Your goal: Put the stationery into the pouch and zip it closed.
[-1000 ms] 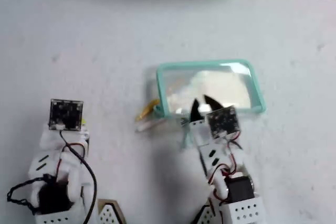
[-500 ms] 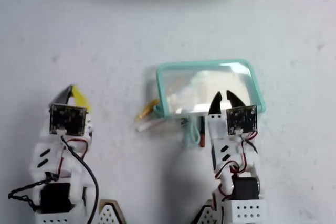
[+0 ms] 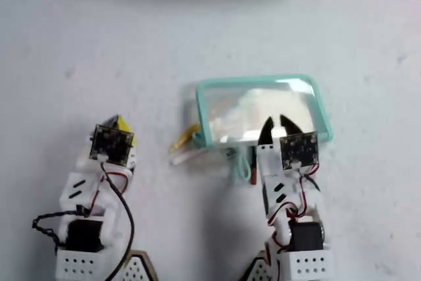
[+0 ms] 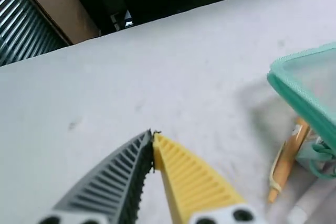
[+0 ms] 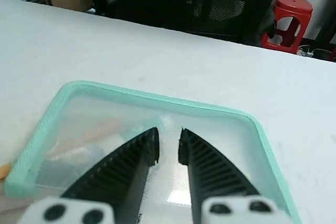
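The left hand [image 4: 152, 136] hangs low over the white counter [image 3: 131, 44]. Its grey finger and its yellow finger are pressed together, with nothing between them.

To the right of it, between the two arms, lie a yellow pen [image 3: 185, 139] and a white pen [image 3: 184, 156]. Both poke out at the near left corner of the pouch [image 3: 253, 81]. They lie on a slant. Their free ends point toward the left arm's side and their other ends meet the pouch corner. I cannot tell if those ends are inside the pouch or just tucked under it.

The pouch is see-through with a green edge. It lies flat, with its long side running across the counter, and some pale things show inside it.

Just in front of its near edge lie a green strap [image 3: 234, 172] and a thin red stick [image 3: 252, 162]. The stick points from the arms toward the pouch and sits right beside the right arm.

The right hand [image 5: 168, 142] hovers over the near edge of the pouch. Its two black fingers are a little apart and hold nothing.

I think the two slanted pens matter most now. The left hand is the nearer one, and bare counter lies between it and them. It would have to go to its right and meet them along their slant. The red stick lies behind the right hand's tips, so that hand would need to pull back to get it.
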